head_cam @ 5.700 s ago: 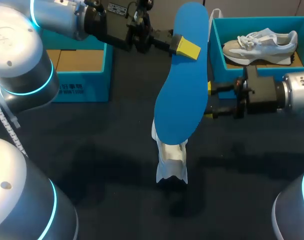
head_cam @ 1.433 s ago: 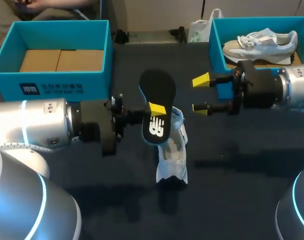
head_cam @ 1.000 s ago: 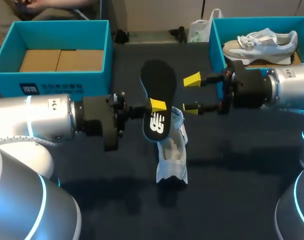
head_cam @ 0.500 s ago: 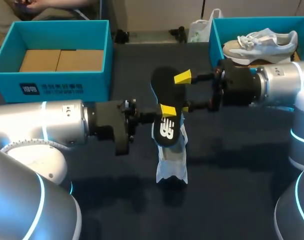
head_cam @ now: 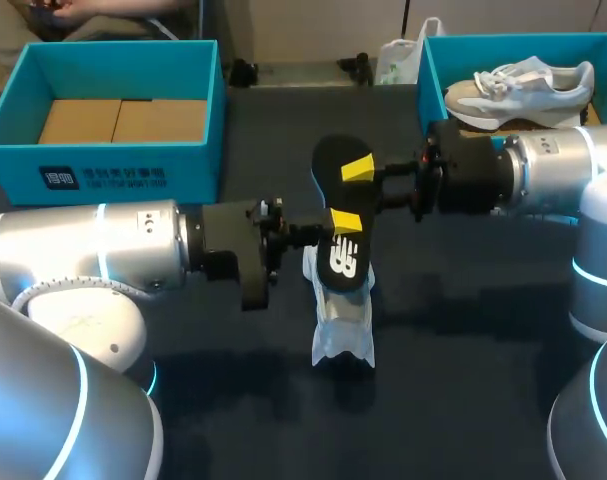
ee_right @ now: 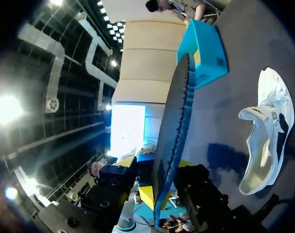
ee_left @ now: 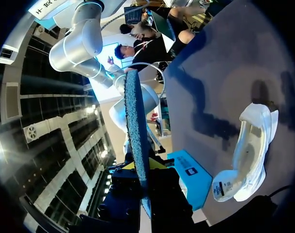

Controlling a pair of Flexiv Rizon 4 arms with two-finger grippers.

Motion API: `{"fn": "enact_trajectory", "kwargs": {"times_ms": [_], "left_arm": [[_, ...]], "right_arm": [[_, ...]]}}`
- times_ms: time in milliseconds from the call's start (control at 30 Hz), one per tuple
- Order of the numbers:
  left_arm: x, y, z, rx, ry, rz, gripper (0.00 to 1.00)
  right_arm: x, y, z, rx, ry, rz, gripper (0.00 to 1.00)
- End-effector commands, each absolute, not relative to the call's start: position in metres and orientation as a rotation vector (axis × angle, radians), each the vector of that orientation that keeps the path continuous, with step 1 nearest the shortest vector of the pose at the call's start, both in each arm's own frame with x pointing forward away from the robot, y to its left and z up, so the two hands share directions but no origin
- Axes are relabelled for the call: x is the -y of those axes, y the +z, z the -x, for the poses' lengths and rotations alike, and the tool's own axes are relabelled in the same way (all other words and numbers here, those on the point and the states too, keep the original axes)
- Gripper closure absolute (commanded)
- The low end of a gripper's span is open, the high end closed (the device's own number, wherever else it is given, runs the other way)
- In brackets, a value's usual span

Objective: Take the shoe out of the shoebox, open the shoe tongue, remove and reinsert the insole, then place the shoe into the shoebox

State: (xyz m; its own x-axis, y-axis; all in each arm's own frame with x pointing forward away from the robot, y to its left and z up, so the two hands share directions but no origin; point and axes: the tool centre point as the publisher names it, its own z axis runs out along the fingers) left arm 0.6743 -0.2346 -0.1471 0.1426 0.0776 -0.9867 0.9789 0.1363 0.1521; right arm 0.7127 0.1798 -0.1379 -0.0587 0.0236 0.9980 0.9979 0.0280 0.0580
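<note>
As the right gripper [head_cam: 361, 180] has closed in on the upper end of the insole [head_cam: 328, 190], whether it clamps cannot be told | left gripper [head_cam: 345, 222] pinches the insole mid-length, now shifted rightward to hang tilted high above the shoe [head_cam: 341, 325] on the table [head_cam: 483, 350] | likely meaning: two-armed reinsertion about to begin.

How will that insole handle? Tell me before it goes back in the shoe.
Probably light: edge-on in the wrist views, the insole is thin. Likely springy rather than floppy: clamped in the left gripper, it stands straight, no droop. Its grainy edge suggests foam, so hardly slippery.
</note>
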Motion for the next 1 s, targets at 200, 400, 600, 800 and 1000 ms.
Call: {"fn": "enact_trajectory", "kwargs": {"times_ms": [200, 400, 600, 800, 1000], "left_arm": [[0.232, -0.149, -0.670, -1.218, -0.961, -1.212, 1.00], [0.232, -0.150, -0.668, -1.219, -0.967, -1.213, 1.00], [0.230, -0.149, -0.666, -1.232, -0.977, -1.220, 0.84], [0.215, -0.151, -0.668, -1.296, -0.997, -1.290, 0.00], [0.201, -0.151, -0.675, -1.310, -0.980, -1.309, 0.00]], "right_arm": [[-0.180, -0.139, -0.714, 1.276, -1.227, 1.181, 1.00], [-0.180, -0.140, -0.715, 1.273, -1.230, 1.177, 1.00], [-0.180, -0.143, -0.717, 1.264, -1.229, 1.174, 1.00], [-0.175, -0.147, -0.718, 1.253, -1.222, 1.180, 1.00], [-0.170, -0.151, -0.719, 1.238, -1.214, 1.189, 1.00]]}}
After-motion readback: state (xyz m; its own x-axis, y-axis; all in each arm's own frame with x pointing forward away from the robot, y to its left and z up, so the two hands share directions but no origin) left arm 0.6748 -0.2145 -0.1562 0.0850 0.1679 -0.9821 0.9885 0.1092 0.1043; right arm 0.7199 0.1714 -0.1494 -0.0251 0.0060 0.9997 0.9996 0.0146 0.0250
